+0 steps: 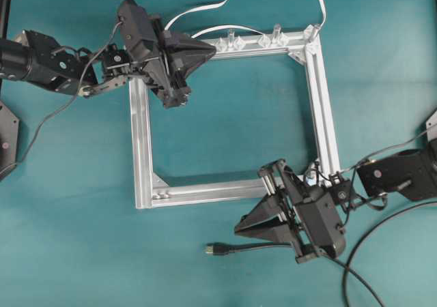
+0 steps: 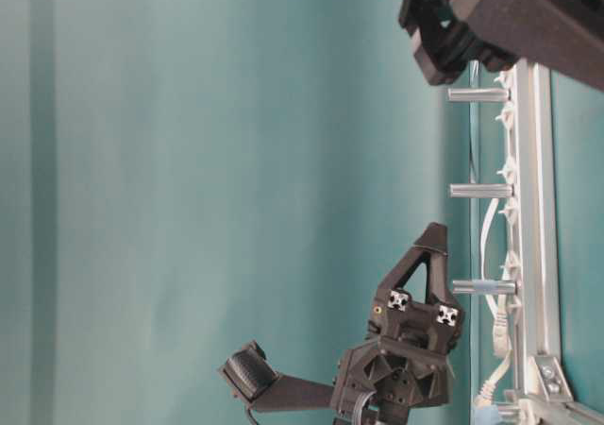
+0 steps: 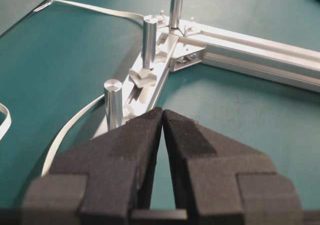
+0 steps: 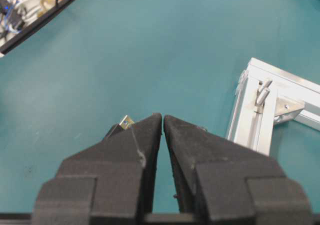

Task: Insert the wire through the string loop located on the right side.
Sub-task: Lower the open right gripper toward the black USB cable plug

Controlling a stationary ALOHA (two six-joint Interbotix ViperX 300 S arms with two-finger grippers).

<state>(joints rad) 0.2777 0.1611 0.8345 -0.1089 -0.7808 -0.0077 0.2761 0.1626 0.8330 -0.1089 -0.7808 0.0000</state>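
Both end effectors, left [image 1: 213, 48] and right [image 1: 239, 228], have fingers pressed together (holding nothing). The wire [image 1: 256, 247] lies on the table [image 1: 68, 239] near the front edge, its plug just beside the right end effector.

A square aluminium frame [image 1: 142, 140] lies on the teal table [image 1: 225, 123]. Clear clips [image 1: 265, 39] line its far bar. A flat white cable [image 1: 205, 8] curves beyond it.

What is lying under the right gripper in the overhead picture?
Under the right gripper the wire lies on the teal table, its plug showing just beyond the shut fingertips. The gripper body covers the wire's next stretch and the frame's lower right corner.
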